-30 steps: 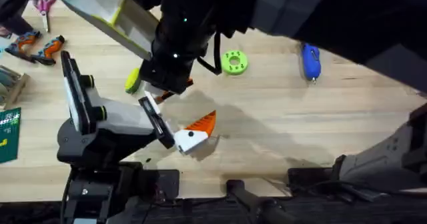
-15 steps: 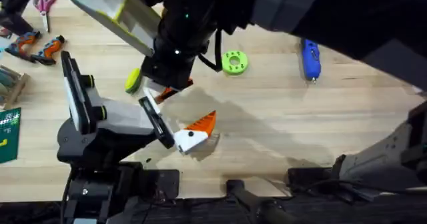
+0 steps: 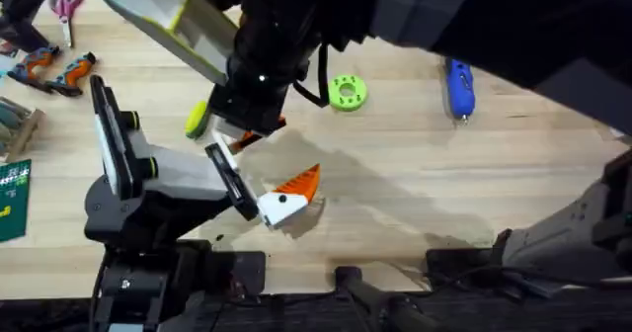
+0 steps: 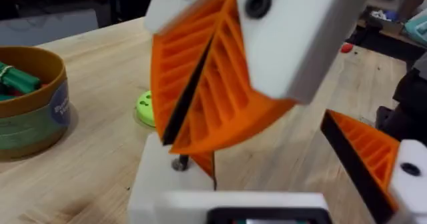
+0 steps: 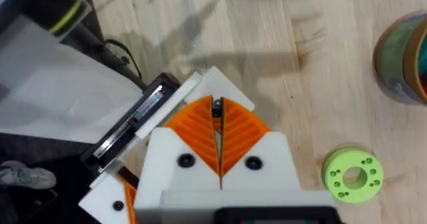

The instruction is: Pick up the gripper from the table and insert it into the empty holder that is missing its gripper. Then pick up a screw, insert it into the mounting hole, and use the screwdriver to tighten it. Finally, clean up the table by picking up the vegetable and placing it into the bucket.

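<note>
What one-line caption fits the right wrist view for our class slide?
Right gripper, orange pads pressed together on a small screw, above the white holder, with a lime-green ring on the wooden table.

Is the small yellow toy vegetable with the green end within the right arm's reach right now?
Probably yes: the vegetable lies uncovered right beside the right tool, though that tool is shut and must open first.

Light wooden plank counter (image 3: 415,174). On it: lime-green round plastic ring (image 3: 347,92), blue pen-shaped electric screwdriver (image 3: 459,89), yellow-green oblong toy vegetable (image 3: 196,119), pink-handled scissors (image 3: 66,7), orange-black hand tools (image 3: 54,69). Round green bucket with orange-brown rim (image 4: 30,101) near the ring.
</note>
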Controlling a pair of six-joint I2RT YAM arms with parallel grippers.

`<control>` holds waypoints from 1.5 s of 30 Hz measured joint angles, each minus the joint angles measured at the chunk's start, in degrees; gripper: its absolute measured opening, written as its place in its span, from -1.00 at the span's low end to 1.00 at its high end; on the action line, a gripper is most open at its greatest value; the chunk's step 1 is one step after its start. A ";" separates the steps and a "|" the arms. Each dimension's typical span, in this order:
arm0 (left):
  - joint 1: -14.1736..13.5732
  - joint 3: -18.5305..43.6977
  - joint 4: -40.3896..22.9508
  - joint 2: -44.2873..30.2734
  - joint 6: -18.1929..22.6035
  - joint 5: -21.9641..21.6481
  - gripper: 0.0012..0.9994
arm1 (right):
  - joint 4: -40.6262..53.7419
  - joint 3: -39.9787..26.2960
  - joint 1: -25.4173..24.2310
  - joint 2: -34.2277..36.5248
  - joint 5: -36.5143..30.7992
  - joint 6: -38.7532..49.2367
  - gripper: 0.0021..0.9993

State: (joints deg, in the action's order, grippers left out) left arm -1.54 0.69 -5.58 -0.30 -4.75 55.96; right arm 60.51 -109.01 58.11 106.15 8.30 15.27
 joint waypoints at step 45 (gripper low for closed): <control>0.00 0.00 -0.11 -0.02 -0.09 0.68 0.97 | 0.44 -0.07 -0.04 1.86 0.37 0.00 -0.97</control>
State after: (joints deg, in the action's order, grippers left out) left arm -1.54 0.69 -5.69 -0.32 -4.84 56.64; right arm 60.95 -109.08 58.06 108.01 8.67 15.26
